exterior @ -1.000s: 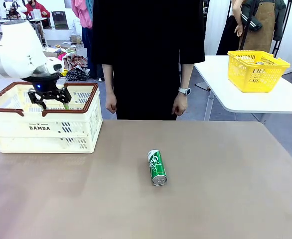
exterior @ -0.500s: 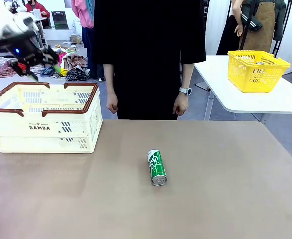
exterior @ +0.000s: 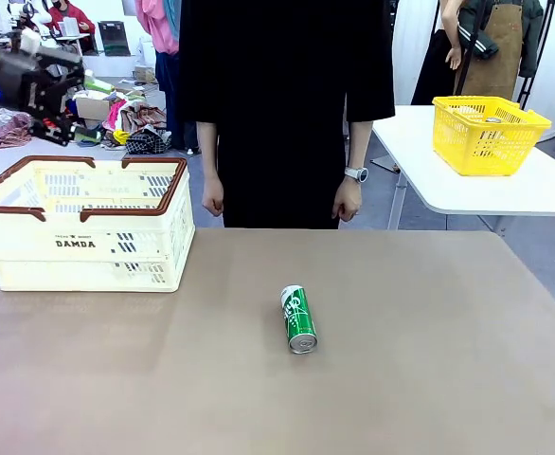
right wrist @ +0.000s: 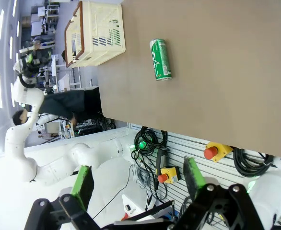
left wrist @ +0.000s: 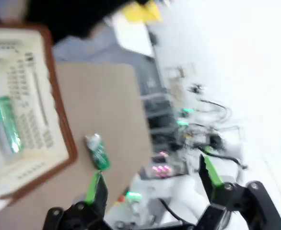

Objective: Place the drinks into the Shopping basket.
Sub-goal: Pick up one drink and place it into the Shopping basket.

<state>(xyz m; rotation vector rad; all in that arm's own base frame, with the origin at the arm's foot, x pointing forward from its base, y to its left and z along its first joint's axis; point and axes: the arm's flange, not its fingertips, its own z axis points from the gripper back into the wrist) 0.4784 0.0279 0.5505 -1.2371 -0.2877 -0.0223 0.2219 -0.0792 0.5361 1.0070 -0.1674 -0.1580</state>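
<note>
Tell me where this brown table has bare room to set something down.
The right half of the brown table is bare, from the green metal can lying mid-table to the right edge. The near strip in front of the can is free too, as is the gap between it and the cream-white slotted crate. The far-left corner is crowded by that crate.

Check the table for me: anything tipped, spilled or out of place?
One green can lies on its side in the middle of the table, apart from the Shopping basket. No dent or spill shows; nothing else stands out.
</note>
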